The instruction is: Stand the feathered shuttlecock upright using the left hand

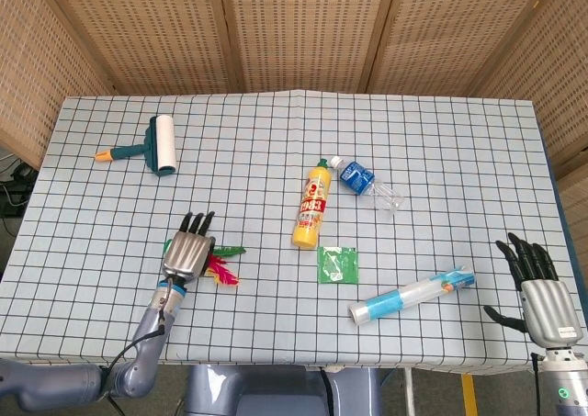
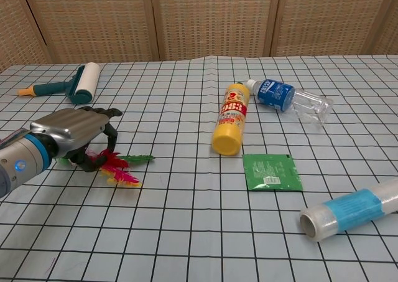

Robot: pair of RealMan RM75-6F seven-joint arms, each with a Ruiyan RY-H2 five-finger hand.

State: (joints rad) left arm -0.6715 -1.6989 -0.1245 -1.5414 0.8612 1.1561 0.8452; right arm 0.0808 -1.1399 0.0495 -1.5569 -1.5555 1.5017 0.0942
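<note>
The feathered shuttlecock (image 1: 221,267) lies on its side on the checked tablecloth, with its pink, yellow and green feathers (image 2: 122,170) fanning out to the right. My left hand (image 1: 187,252) is down over its base end, which the hand hides. In the chest view the left hand (image 2: 69,136) curls its fingers around that base and grips it. My right hand (image 1: 540,293) is held still above the table's front right corner with its fingers spread and nothing in it; the chest view does not show it.
A lint roller (image 1: 153,146) lies at the back left. A yellow bottle (image 1: 312,216), a clear water bottle (image 1: 367,183) and a green packet (image 1: 338,264) lie mid-table. A roll of film (image 1: 411,295) lies front right.
</note>
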